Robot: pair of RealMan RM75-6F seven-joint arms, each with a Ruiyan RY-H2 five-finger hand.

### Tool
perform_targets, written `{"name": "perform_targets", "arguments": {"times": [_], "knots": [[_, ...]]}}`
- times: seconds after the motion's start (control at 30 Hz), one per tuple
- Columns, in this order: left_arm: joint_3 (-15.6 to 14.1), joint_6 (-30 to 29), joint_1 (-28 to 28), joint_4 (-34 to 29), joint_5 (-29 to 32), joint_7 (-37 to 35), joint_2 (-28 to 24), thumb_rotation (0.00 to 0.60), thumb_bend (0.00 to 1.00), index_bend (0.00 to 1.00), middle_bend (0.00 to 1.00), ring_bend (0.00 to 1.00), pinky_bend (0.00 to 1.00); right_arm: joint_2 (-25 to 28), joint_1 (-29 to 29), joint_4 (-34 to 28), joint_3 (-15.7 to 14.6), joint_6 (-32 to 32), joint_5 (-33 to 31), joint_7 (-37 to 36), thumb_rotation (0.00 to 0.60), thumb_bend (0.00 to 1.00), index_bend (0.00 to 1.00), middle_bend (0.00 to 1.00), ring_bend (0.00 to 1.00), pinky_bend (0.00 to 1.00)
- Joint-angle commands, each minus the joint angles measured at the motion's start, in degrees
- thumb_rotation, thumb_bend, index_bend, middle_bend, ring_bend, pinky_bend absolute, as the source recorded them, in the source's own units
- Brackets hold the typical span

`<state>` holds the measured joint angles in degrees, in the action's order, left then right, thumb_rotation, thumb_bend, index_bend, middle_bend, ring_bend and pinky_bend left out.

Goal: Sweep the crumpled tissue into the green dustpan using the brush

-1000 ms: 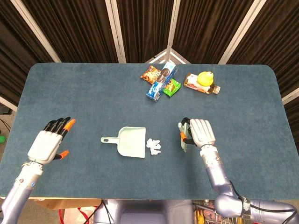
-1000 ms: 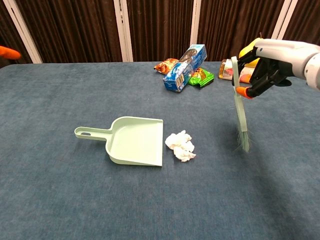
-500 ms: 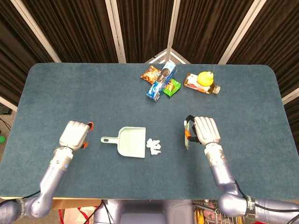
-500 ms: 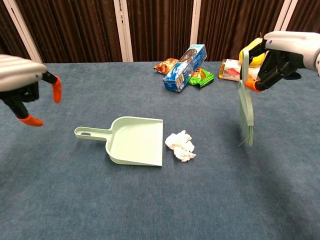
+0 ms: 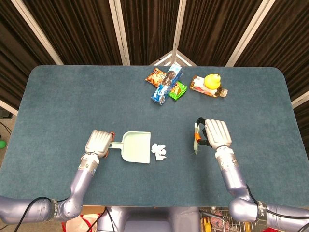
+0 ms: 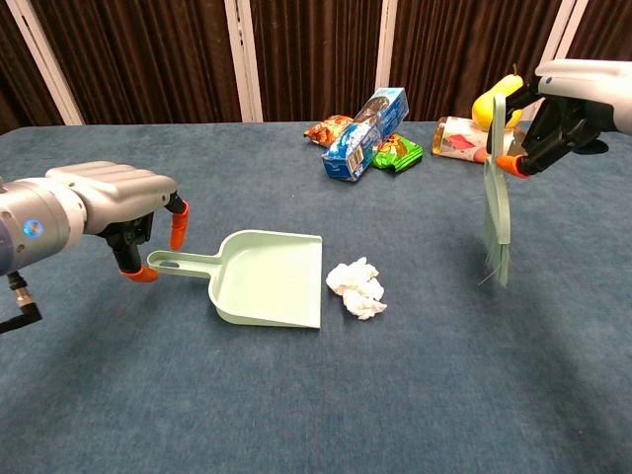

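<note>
The pale green dustpan (image 5: 136, 146) (image 6: 267, 278) lies flat mid-table, handle pointing left, mouth toward the white crumpled tissue (image 5: 159, 151) (image 6: 356, 288) just right of it. My left hand (image 5: 98, 142) (image 6: 126, 210) hovers over the end of the dustpan handle (image 6: 180, 262), fingers curled downward and apart, holding nothing. My right hand (image 5: 216, 134) (image 6: 563, 107) grips the pale green brush (image 6: 497, 209) (image 5: 195, 140) by its handle. The brush hangs bristles down, lifted off the table, well right of the tissue.
Snack packets (image 5: 165, 82) (image 6: 364, 133) and a bottle with a yellow pear on it lie at the table's far side. Blue cloth covers the table (image 5: 72, 96). Dark curtains stand behind.
My left hand has swept in from the left edge to the dustpan handle. My right hand has carried the brush a little right and higher off the table.
</note>
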<state>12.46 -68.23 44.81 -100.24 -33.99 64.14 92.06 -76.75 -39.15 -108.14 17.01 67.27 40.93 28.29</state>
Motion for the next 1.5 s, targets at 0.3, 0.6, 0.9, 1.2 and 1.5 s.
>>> {"name": "perform_targets", "arguments": {"times": [0.3, 0.6, 0.9, 1.2, 1.5], "knots": [[-0.85, -1.25, 2.58, 2.51, 2.05, -0.74, 2.17, 0.6, 0.39, 0.41, 1.0, 1.0, 0.98, 0.42, -0.3, 0.37, -0.67, -0.01, 0.1, -0.66, 0.6, 0.48, 0.96, 0.96, 1.0, 0.91], [-1.86, -1.35, 4.0, 4.33, 3.73, -1.54, 3.98, 0.6, 0.44, 0.43, 1.0, 1.0, 0.98, 0.64, -0.52, 0.66, -1.25, -0.02, 0.19, -0.93, 0.6, 0.48, 0.96, 0.96, 1.0, 0.91], [-2.55, -2.15, 4.48, 5.41, 1.54, -3.89, 5.35, 0.6, 0.54, 0.57, 1.0, 1.0, 0.98, 0.41, -0.72, -0.98, -1.56, 0.19, 0.94, -1.54, 0.6, 0.48, 0.96, 0.96, 1.0, 0.91], [-1.81, -4.22, 5.53, 3.19, 3.59, -2.57, 5.65, 0.6, 0.54, 0.59, 1.0, 1.0, 0.98, -1.77, -1.23, -3.65, -2.56, 2.15, 1.92, -0.16, 0.6, 0.48, 0.96, 0.96, 1.0, 0.91], [-0.46, -6.2, 6.58, 1.37, 6.94, -1.96, 6.79, 0.6, 0.55, 0.6, 1.0, 1.0, 0.98, -5.2, -0.99, -3.3, -4.71, 4.0, 3.2, 1.31, 0.6, 0.49, 0.96, 0.96, 1.0, 0.91]]}}
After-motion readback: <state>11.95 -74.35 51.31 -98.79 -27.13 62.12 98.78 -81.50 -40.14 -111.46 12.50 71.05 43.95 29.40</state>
